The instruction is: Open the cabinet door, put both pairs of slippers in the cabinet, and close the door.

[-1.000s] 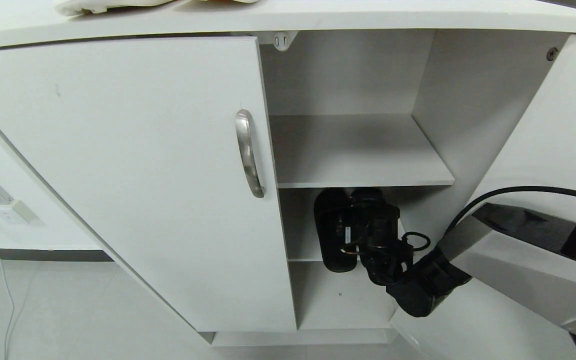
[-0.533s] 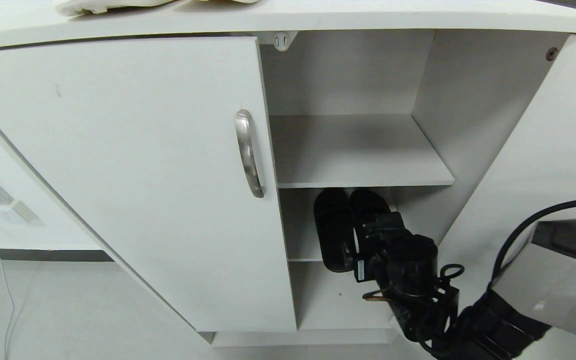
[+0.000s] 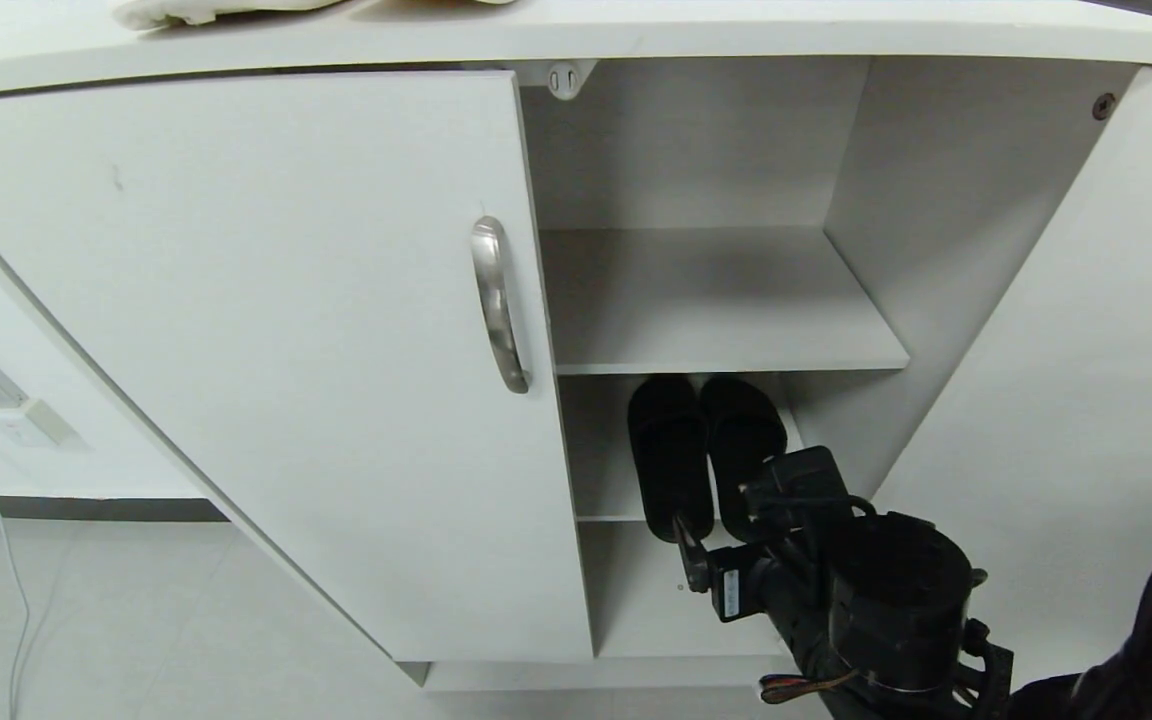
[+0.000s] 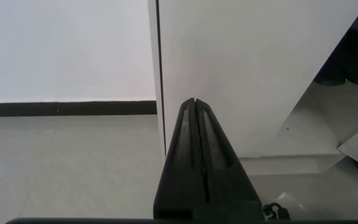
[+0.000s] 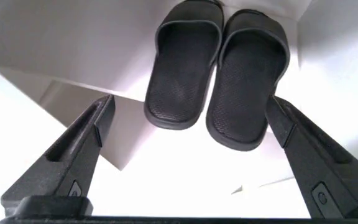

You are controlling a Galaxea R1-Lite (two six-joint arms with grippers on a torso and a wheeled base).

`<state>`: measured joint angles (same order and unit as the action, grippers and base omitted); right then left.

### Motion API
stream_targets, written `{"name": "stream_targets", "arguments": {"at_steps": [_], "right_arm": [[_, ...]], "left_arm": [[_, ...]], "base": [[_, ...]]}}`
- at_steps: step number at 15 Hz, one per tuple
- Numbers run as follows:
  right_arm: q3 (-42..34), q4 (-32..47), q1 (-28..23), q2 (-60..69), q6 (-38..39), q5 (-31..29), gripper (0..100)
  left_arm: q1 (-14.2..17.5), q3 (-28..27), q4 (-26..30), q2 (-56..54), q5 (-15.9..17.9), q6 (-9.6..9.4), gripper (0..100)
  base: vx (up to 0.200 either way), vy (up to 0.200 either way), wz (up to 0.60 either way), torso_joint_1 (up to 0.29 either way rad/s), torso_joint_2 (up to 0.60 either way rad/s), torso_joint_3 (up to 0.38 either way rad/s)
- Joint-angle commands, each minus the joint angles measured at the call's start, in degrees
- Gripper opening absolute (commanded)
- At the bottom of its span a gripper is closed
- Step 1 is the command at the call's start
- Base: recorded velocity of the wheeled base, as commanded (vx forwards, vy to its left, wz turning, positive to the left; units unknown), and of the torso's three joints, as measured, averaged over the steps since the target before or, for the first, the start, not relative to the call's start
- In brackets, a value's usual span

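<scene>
Black slippers (image 3: 701, 455) lie side by side on the cabinet's (image 3: 866, 200) middle shelf (image 3: 591, 470), toes inward, heels jutting just past its front edge. In the head view you see the right tool (image 3: 731, 545) just in front of those heels, outside the cabinet and holding nothing. The left door (image 3: 236, 330) is closed and the right door (image 3: 1086, 350) stands swung open.

In the left wrist view, your left tool (image 4: 194, 143) has its fingers pressed together and empty, hanging over the floor (image 4: 67, 168) before the closed door.

In the right wrist view, the right tool's fingers (image 5: 79, 155) are spread wide, apart from the slippers, with the two heels between them and farther in.
</scene>
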<state>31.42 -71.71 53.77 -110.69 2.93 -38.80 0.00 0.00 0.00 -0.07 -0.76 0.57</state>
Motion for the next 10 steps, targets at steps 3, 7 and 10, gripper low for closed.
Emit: {"name": "stream_targets", "arguments": {"at_steps": [3, 7, 10], "right_arm": [[-0.1, -0.1, 0.3, 0.2, 0.1, 0.0, 100], [-1.4, 0.0, 0.0, 0.2, 0.1, -0.1, 100], [-1.4, -0.1, -0.1, 0.4, 0.1, -0.1, 100]], "left_arm": [[0.0, -0.1, 0.0, 0.1, 0.0, 0.04, 0], [0.0, 0.0, 0.0, 0.1, 0.0, 0.04, 0], [0.0, 0.0, 0.0, 0.1, 0.0, 0.04, 0]], "base": [[-0.2, 0.0, 0.0, 0.002, 0.01, 0.002], [-0.15, 0.0, 0.0, -0.001, 0.0, 0.004], [0.0, 0.0, 0.0, 0.0, 0.0, 0.0]]}}
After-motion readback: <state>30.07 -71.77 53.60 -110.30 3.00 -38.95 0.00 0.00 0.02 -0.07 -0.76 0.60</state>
